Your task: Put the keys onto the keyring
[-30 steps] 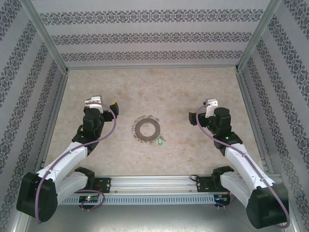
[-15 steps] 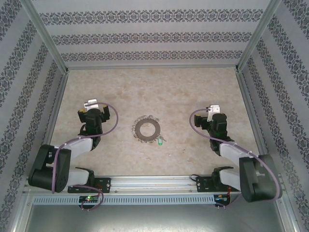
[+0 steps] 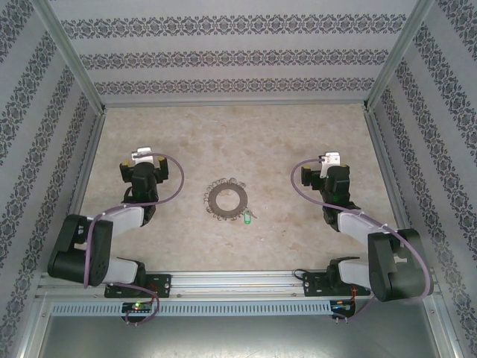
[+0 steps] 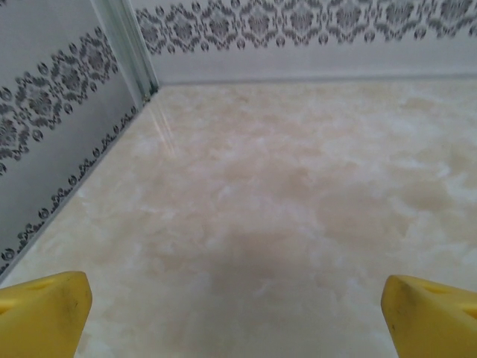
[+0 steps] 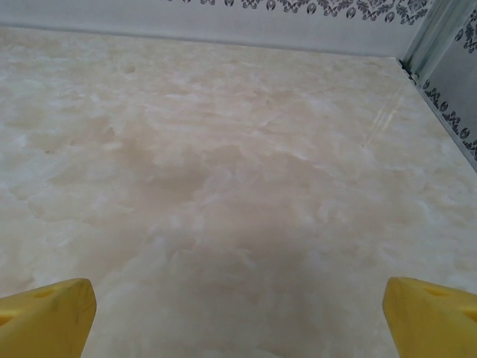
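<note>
The keyring (image 3: 226, 198), a thin dark ring with small silvery bits around its rim, lies flat on the marbled table between the two arms. A tiny key with a green head (image 3: 245, 218) rests just off the ring's near right edge. My left gripper (image 3: 141, 167) is well left of the ring and my right gripper (image 3: 328, 171) well right of it, both pointing at the far wall. In the left wrist view the left gripper (image 4: 238, 317) is open, its yellow fingertips (image 4: 45, 309) wide apart over bare table. The right gripper (image 5: 238, 321) is open too, with nothing between its yellow fingertips (image 5: 48, 313).
Patterned walls enclose the table on three sides, with metal posts (image 4: 127, 45) in the far corners. An aluminium rail (image 3: 238, 283) carrying the arm bases runs along the near edge. The table (image 3: 238, 134) stretches bare to the back wall.
Both arms have come down a little and the grippers have turned slightly, still facing the far wall. The keyring and the green key have not moved.
</note>
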You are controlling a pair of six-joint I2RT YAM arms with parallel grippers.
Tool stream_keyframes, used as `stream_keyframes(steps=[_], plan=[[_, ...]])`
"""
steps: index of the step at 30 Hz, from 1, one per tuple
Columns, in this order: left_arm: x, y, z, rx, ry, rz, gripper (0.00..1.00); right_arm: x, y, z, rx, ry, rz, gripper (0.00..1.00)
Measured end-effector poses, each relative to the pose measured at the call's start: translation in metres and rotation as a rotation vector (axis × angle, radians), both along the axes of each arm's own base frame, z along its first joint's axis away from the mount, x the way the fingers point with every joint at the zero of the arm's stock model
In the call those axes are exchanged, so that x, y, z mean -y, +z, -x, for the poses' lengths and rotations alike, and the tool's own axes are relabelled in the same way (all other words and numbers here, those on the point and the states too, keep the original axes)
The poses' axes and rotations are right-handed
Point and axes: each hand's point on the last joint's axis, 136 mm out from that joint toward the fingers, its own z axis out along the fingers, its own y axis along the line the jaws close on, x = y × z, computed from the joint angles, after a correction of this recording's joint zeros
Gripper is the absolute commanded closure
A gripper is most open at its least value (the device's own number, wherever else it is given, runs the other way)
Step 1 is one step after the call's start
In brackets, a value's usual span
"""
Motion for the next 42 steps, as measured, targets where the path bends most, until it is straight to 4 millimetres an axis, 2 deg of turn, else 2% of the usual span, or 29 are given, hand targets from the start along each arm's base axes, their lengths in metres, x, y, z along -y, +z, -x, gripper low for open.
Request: stream_keyframes(steps=[3, 7, 11, 15, 17, 20, 23, 26, 28, 42], plan=[[0.001, -0.012, 0.002, -0.02, -0.014, -0.005, 0.0, -0.002, 0.004, 0.004, 0.035, 0.015, -0.001, 0.02], [0.004, -0.028, 0.001, -0.022, -0.035, -0.004, 0.0, -0.006, -0.004, 0.012, 0.042, 0.044, -0.004, 0.02], [0.007, -0.042, 0.004, -0.043, -0.052, -0.006, 0.0, -0.01, -0.003, 0.01, 0.057, 0.077, -0.002, 0.02], [0.006, -0.036, 0.001, -0.017, -0.058, 0.003, 0.0, -0.017, -0.004, 0.002, 0.085, 0.117, -0.011, 0.02], [0.005, -0.035, 0.0, -0.011, -0.059, 0.006, 0.0, -0.019, -0.016, -0.002, 0.065, 0.124, -0.015, 0.02], [0.007, -0.033, -0.001, 0.001, -0.075, 0.015, 0.0, -0.011, -0.033, -0.006, 0.026, 0.102, -0.025, 0.02], [0.008, -0.035, -0.004, 0.024, -0.102, 0.032, 0.0, 0.001, -0.04, -0.017, -0.001, 0.056, -0.051, 0.02], [0.007, -0.048, -0.003, -0.016, -0.112, 0.042, 0.0, 0.006, -0.026, -0.027, 0.039, 0.033, -0.065, 0.02], [0.006, -0.047, -0.004, -0.01, -0.116, 0.046, 0.0, 0.006, -0.022, -0.031, 0.051, 0.03, -0.068, 0.02], [0.007, -0.048, -0.005, -0.011, -0.13, 0.053, 0.0, 0.007, -0.024, -0.03, 0.045, 0.024, -0.069, 0.02]])
